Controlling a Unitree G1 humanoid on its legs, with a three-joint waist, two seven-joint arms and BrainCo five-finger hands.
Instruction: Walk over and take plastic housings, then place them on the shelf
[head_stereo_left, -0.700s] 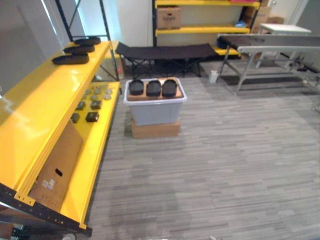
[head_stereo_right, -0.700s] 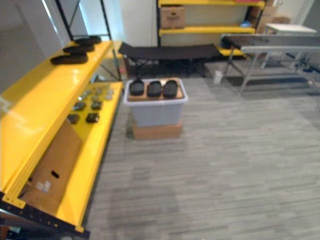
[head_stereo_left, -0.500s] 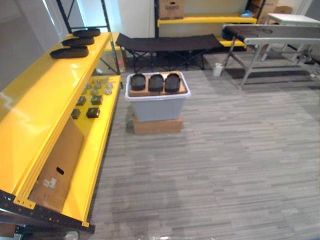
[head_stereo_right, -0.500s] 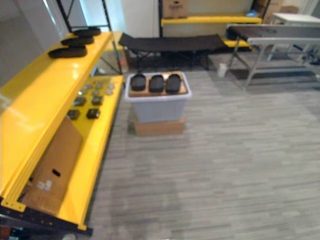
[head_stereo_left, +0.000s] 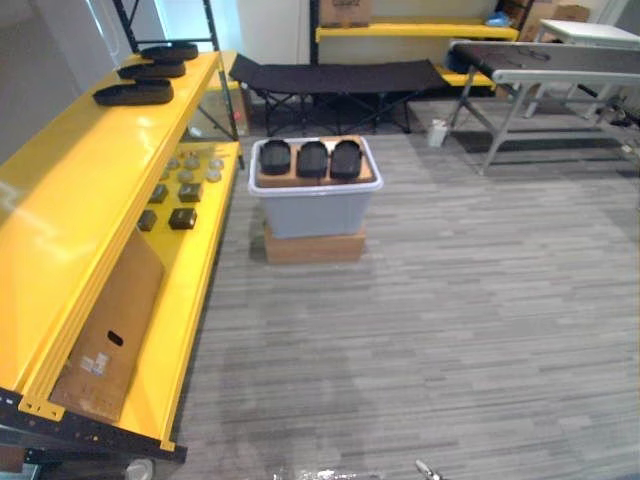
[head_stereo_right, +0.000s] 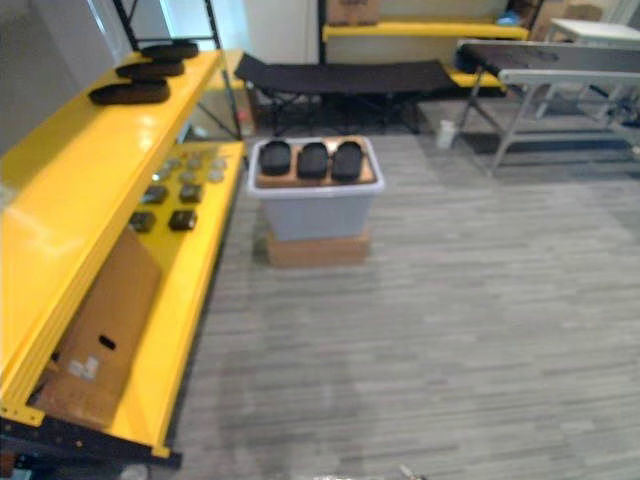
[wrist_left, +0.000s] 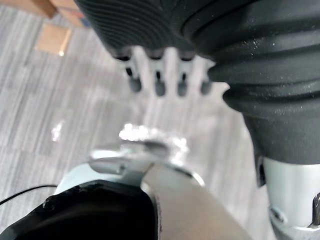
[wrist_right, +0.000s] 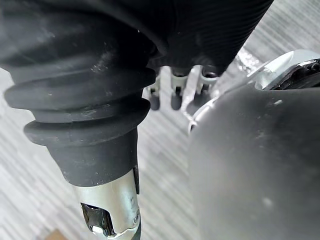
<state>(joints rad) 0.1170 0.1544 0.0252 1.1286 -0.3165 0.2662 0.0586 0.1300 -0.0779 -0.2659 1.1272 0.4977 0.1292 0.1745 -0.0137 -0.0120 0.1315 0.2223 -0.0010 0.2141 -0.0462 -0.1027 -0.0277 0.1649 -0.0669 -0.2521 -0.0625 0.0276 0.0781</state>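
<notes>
Three black plastic housings (head_stereo_left: 312, 158), rounded oval shells with a dull matte finish, sit side by side on a brown board (head_stereo_left: 300, 182) laid across the top of a pale grey plastic bin (head_stereo_left: 315, 212) with a white rim. The bin stands on a flat cardboard box (head_stereo_left: 313, 247) on the grey plank-patterned floor (head_stereo_left: 450, 300), just beside the yellow shelf (head_stereo_left: 70, 210). Three further housings (head_stereo_left: 133, 93), long, low and equally dark, lie in a row at the far end of the shelf's glossy top level. Small dark blocks (head_stereo_left: 182, 218) and pale round parts are spread on the lower level, where a cardboard sheet (head_stereo_left: 105, 330) leans. Behind the bin stretches a black fabric folding cot (head_stereo_left: 335, 75), with a grey metal-framed table (head_stereo_left: 540, 75) to its right. The robot's left hand (wrist_left: 159, 80) and right hand (wrist_right: 176, 94) each hang over the floor, well apart from the bin, with silver, dark-tipped fingers straight and loose, holding nothing
</notes>
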